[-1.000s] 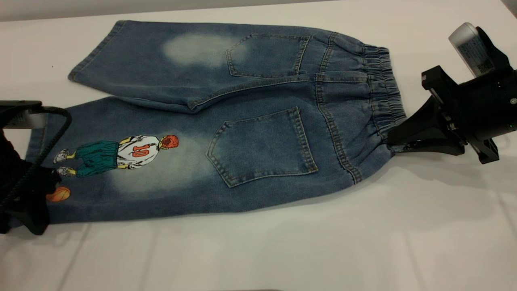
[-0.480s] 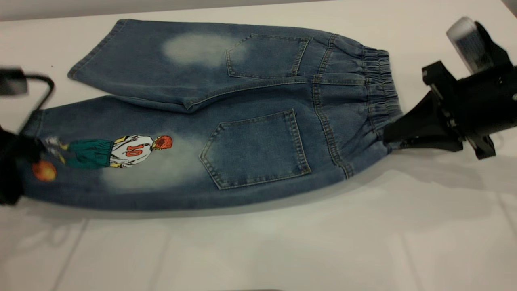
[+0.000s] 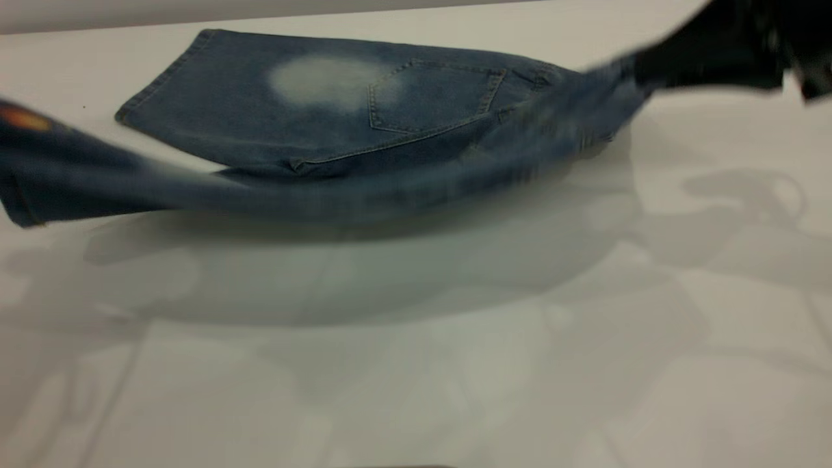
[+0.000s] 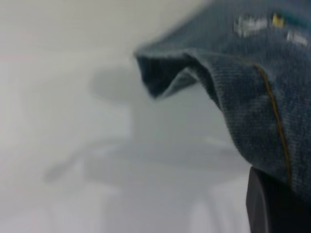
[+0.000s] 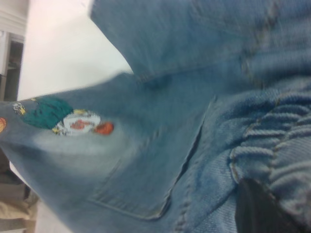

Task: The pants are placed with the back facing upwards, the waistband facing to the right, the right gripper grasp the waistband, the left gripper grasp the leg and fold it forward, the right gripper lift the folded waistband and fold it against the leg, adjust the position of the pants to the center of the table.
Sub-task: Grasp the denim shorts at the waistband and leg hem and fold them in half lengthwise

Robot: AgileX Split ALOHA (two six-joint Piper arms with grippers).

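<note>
The pants (image 3: 338, 97) are blue denim; the plain far leg lies flat on the table (image 3: 416, 377). The near half hangs in the air as a blurred band. My right gripper (image 3: 640, 68), at the top right, is shut on the waistband (image 5: 277, 145), with one black finger (image 5: 257, 208) against the ruffles. The printed leg (image 3: 78, 175) is raised at the left edge, its orange ball (image 3: 23, 119) just showing. My left gripper (image 4: 284, 191) is outside the exterior view; in the left wrist view it is shut on the leg's hem (image 4: 204, 63), high above the table.
Broad shadows of the cloth and arms fall on the white tabletop in front of the pants. A grey strip (image 3: 195, 13) runs along the table's far edge. In the right wrist view, room furniture (image 5: 9, 63) stands beyond the table.
Both grippers have risen and swung toward the far side, lifting the near leg, pocket and waistband off the table. The left gripper has left the exterior view.
</note>
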